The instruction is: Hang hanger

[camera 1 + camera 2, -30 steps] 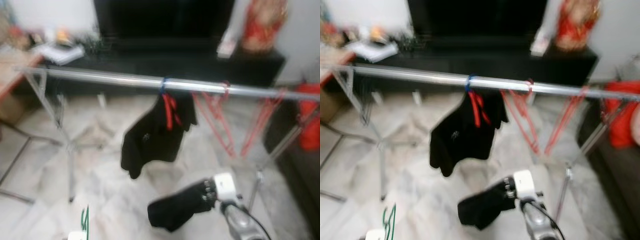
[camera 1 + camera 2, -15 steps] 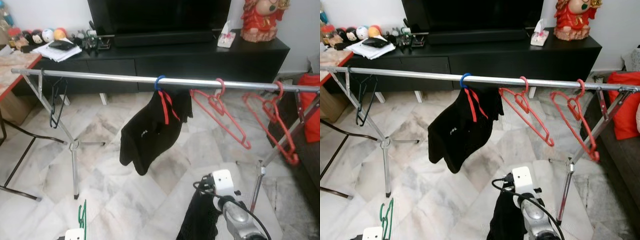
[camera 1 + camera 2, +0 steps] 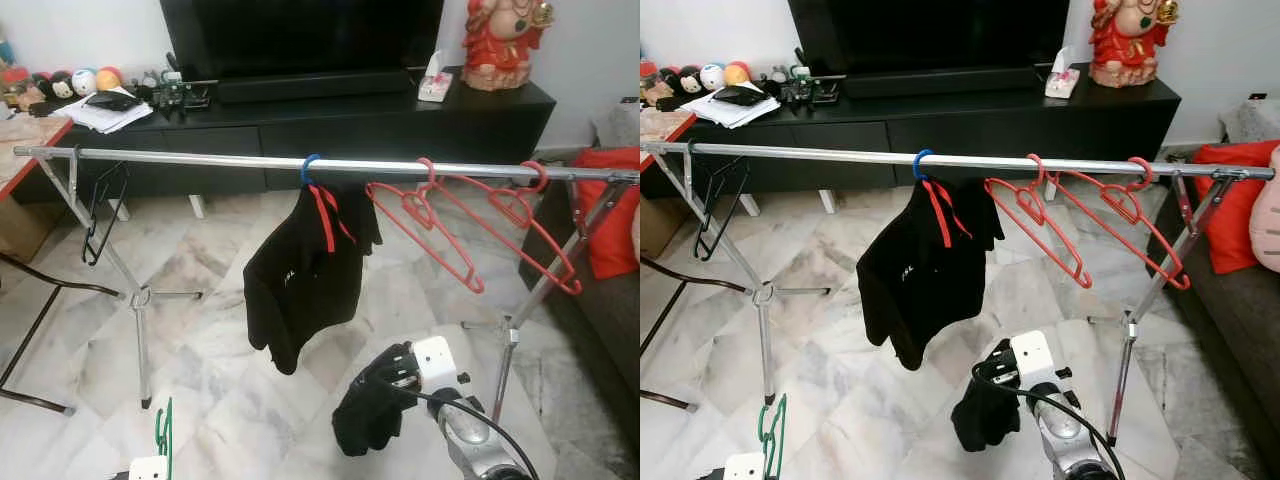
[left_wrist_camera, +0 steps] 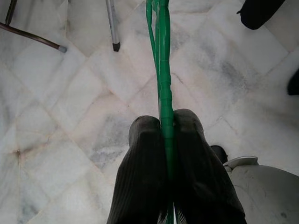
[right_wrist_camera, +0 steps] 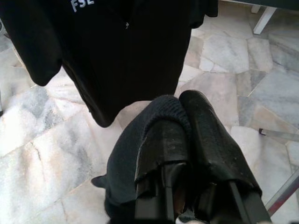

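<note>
Two grippers are busy: left gripper [image 4: 166, 140] pinches a green hanger [image 4: 161, 56] at lower left, right gripper [image 5: 187, 126] clamps dark cloth [image 3: 365, 420], below the rail [image 3: 200, 158], ready for hanging.

**Cam setup**

Head stereo pair: looks fwd and down at rail [image 3: 300, 163], TV bench [image 3: 970, 105] behind, marble floor [image 3: 200, 340] below. Both eyes share rail, bench, floor; slight sideways offset btwn them. L wrist cam: close along its fingers [image 4: 145, 163], facing floor. R wrist cam: close along its fingers [image 5: 205, 135], facing black shirt [image 5: 117, 42] near.
</note>
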